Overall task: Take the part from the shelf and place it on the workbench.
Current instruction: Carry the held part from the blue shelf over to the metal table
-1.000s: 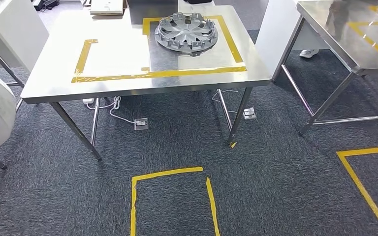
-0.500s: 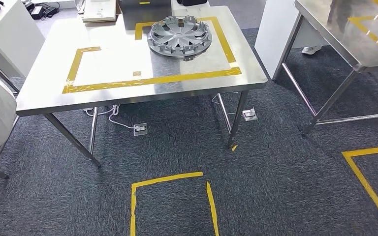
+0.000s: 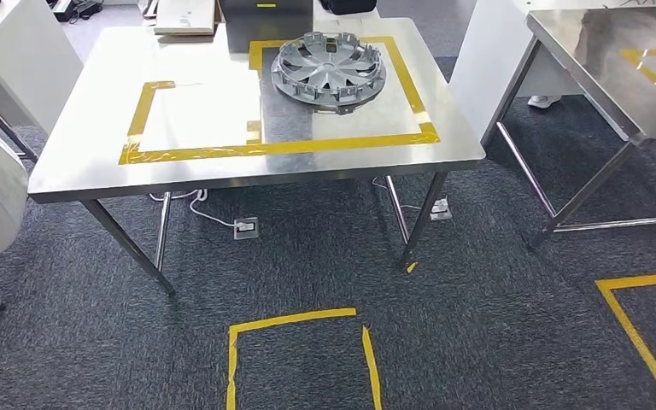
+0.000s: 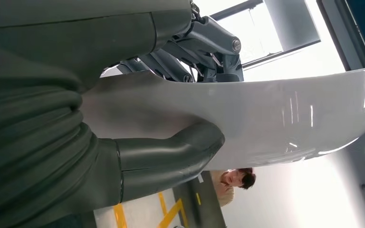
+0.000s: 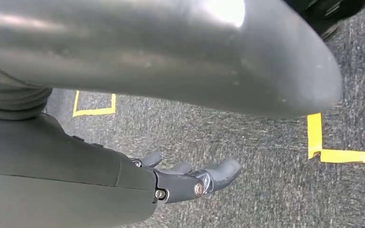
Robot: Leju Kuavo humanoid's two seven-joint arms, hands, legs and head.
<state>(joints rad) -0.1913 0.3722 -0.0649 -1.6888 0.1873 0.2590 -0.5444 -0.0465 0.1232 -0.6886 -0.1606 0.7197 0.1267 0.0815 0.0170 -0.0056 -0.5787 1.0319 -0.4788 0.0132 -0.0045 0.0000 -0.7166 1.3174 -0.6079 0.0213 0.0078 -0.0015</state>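
part edge cropped, in left robot hand

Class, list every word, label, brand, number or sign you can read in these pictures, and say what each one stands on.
None can be read.
Hubcap on the workbench: no legible brand or number.
Dark box at the workbench's far edge: a small yellow mark, too small to read.
Yellow tape on the workbench and on the floor: plain outlines, no lettering.
White part held by the left hand: no markings visible.
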